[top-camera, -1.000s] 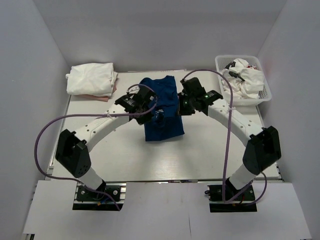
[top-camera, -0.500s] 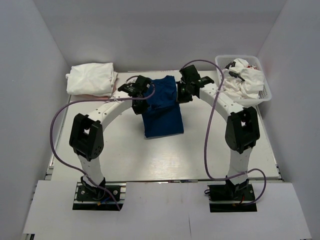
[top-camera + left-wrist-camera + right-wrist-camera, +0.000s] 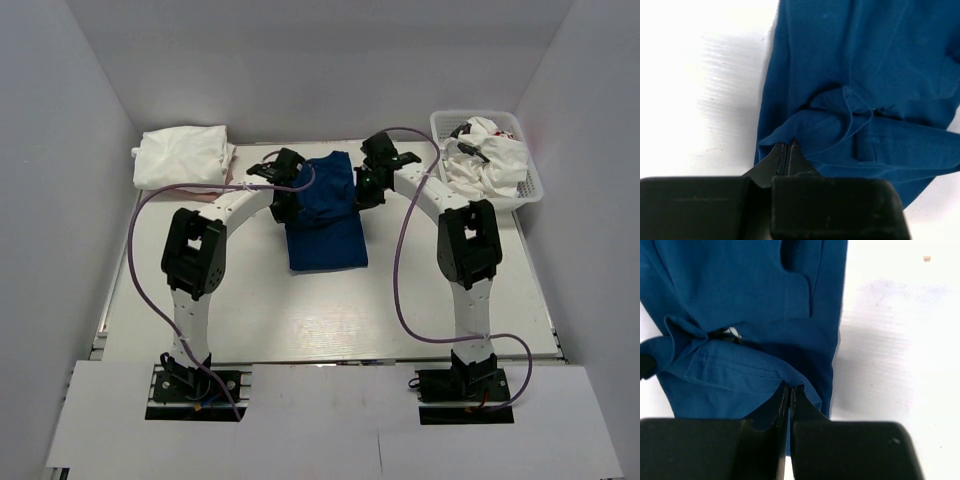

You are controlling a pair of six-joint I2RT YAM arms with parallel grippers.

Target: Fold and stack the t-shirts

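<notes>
The navy blue t-shirt [image 3: 325, 215] lies partly folded in the middle of the table, its print hidden. My left gripper [image 3: 285, 205] is at its left edge, shut on a hem of the navy cloth [image 3: 840, 75] in the left wrist view. My right gripper [image 3: 362, 198] is at its right edge, shut on a hem of the same shirt [image 3: 755, 315] in the right wrist view. A folded white t-shirt [image 3: 183, 157] sits at the back left. Crumpled white t-shirts [image 3: 492, 155], one with a dark and red print, fill the basket.
A white plastic mesh basket [image 3: 530, 185] stands at the back right corner. A pinkish cloth edge [image 3: 185, 193] shows under the folded white pile. White walls close in the table on three sides. Purple cables loop from both arms.
Both arms have reached farther back, carrying the near hem of the navy shirt toward the far end. The shirt now looks shorter, folded over itself.
</notes>
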